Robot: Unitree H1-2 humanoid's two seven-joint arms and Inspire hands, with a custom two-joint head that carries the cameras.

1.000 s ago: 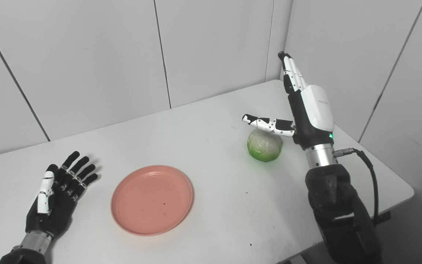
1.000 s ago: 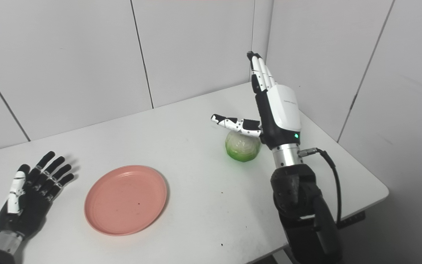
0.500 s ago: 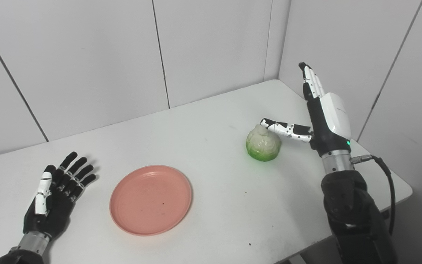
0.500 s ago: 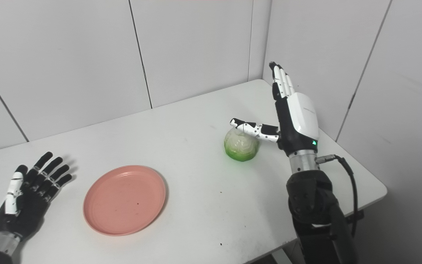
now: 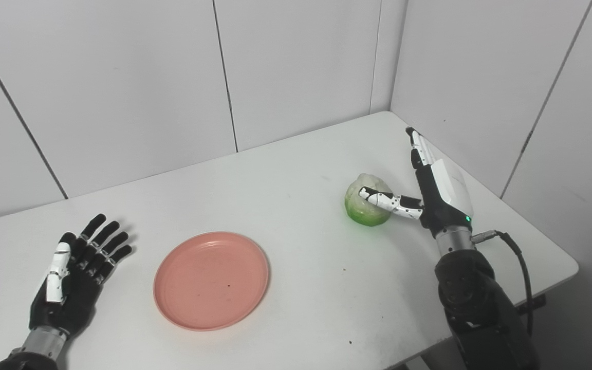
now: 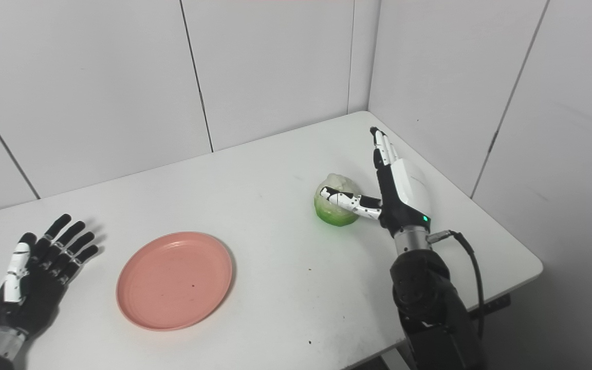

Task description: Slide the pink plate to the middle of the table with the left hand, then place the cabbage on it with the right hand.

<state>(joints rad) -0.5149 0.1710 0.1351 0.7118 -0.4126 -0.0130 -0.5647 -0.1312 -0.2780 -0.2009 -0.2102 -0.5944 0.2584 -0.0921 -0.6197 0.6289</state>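
The right hand (image 5: 437, 192) is open beside the cabbage (image 5: 368, 205), fingers extended, thumb across its front. The left hand (image 5: 72, 280) lies flat, fingers spread, holding nothing.

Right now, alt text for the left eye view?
The right hand is open beside a green cabbage on a white table, thumb in front of it. A pink plate lies empty nearer the left hand, which rests open, palm up.

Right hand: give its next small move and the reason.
Probably move the open hand left and a little nearer, to bring the palm up to the cabbage. The right hand is open beside it, thumb across its front, fingers straight, not yet gripping. The plate sits empty, with the left hand flat and apart.
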